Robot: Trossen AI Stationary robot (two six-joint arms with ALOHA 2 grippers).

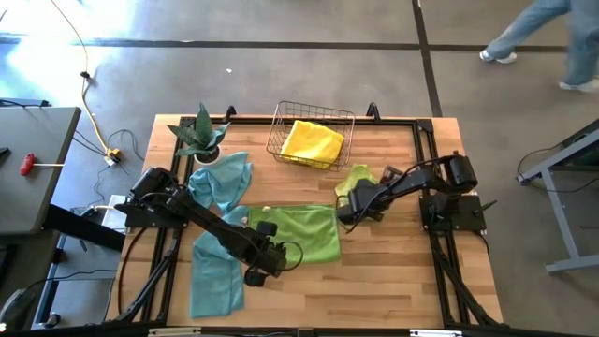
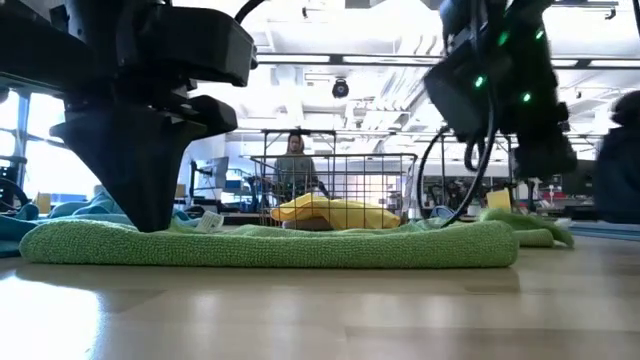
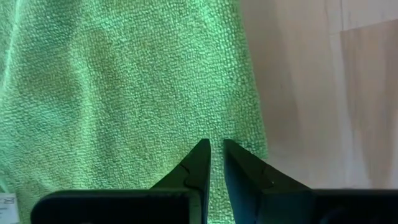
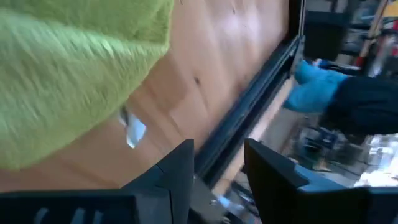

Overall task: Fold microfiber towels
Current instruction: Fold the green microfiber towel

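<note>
Pressing and squaring the folded green towel

Left gripper sits on the lime green towel at mid-table, near its left edge, fingers nearly closed with only a thin gap and the towel pinched between them. Right gripper hovers at the towel's right end, fingers parted and empty. In the low view the towel lies as a flat doubled layer. Judgement: keep the left tips low to hold the layers, then grip one corner cleanly before any further fold, so edges stay aligned. Teal towels lie left; a yellow towel rests in the wire basket.
</note>
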